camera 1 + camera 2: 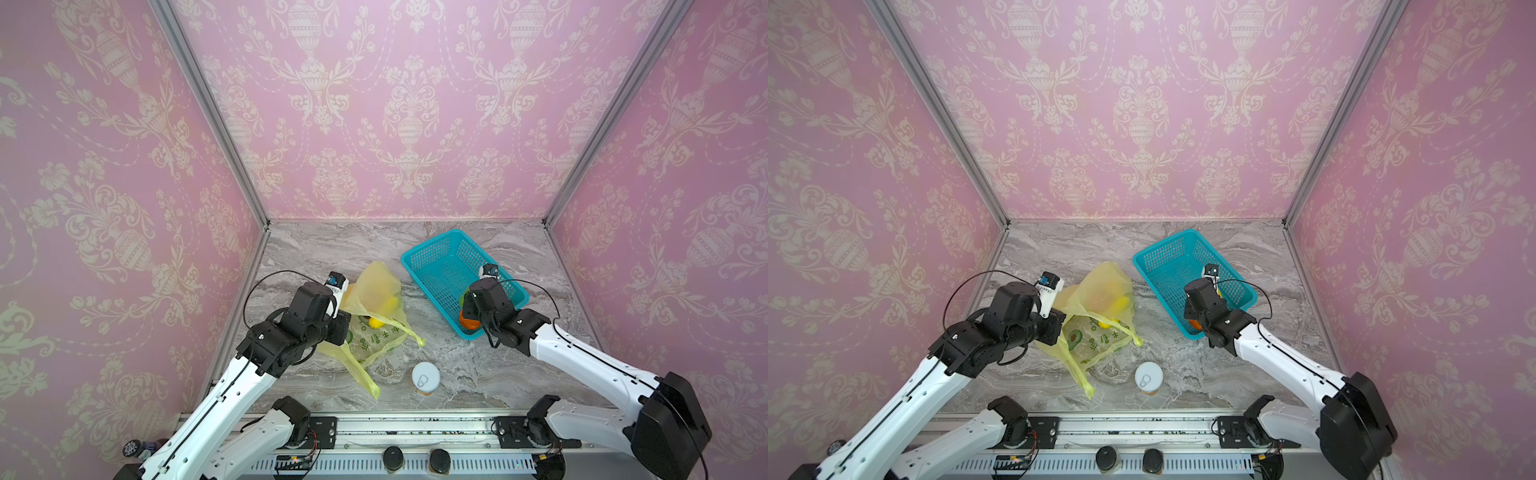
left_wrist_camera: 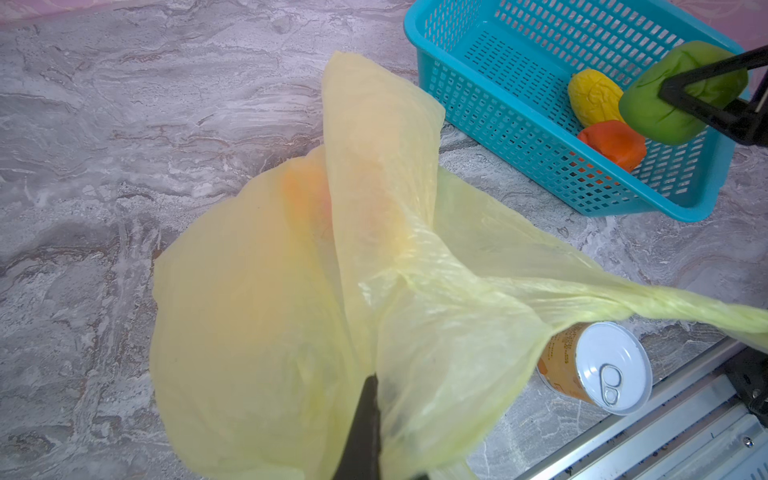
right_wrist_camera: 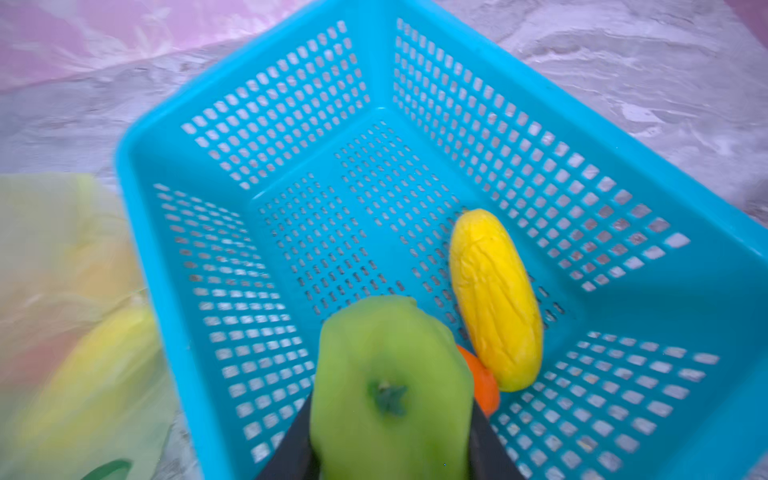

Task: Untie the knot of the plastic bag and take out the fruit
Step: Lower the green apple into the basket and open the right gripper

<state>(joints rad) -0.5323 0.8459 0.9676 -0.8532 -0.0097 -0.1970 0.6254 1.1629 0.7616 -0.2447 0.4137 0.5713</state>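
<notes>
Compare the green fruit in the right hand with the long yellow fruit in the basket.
The green fruit is rounded with a stem dimple; the yellow fruit is elongated and ridged. The green fruit is clamped in the right hand above the basket; the yellow fruit lies loose on the basket's floor. Both are small toy fruits at the same end of the basket.

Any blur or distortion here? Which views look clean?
Right wrist view: motion-smeared, worst on the plastic bag at the picture's edge, green apple soft too. Left wrist view: sharp, can lid bright but its pull tab readable. Both top views: sharp, but wide-angle, so the frame posts splay outward.
</notes>
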